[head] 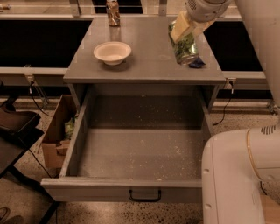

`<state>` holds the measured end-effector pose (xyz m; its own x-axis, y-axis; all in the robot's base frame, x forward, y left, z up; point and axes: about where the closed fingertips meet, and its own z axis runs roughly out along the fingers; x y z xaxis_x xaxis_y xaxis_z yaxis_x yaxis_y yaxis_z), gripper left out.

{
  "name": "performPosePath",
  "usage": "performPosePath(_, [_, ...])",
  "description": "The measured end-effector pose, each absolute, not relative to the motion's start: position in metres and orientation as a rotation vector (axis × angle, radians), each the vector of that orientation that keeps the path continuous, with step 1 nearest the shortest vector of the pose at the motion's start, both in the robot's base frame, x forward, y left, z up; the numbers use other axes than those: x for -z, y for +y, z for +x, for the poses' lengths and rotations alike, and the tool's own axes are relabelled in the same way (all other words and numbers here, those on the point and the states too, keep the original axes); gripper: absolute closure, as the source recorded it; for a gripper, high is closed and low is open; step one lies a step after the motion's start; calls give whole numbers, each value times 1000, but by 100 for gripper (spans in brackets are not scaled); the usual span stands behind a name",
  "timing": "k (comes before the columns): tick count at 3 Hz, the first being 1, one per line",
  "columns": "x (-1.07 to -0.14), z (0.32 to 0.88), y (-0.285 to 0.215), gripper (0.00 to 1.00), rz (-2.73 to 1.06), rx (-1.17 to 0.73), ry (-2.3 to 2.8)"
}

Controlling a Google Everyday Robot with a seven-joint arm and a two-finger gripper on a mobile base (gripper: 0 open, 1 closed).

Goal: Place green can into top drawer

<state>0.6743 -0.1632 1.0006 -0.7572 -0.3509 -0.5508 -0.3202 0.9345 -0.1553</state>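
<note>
The green can [185,47], mottled green with a silver bottom, hangs tilted above the right part of the cabinet top. My gripper [183,30] is shut on the green can from above, its yellowish fingers [178,29] on the can's upper part. The top drawer [140,148] is pulled wide open below, its speckled floor bare, its front panel with a dark handle [144,194] nearest the camera. The can is behind the drawer's opening, over the tabletop.
A white bowl [112,52] sits on the cabinet top [148,65] at the left. A brown-orange can [113,12] stands at the back. A blue packet [197,63] lies under the held can. A cardboard box [59,131] stands left of the drawer. The robot's white body [238,175] fills the lower right.
</note>
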Motion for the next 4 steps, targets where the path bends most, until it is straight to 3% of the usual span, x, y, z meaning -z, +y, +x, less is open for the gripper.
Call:
performPosePath(1, [-994, 661, -176, 100, -501, 148, 2526])
performPosePath(4, [-917, 615, -253, 100, -638, 645, 2702])
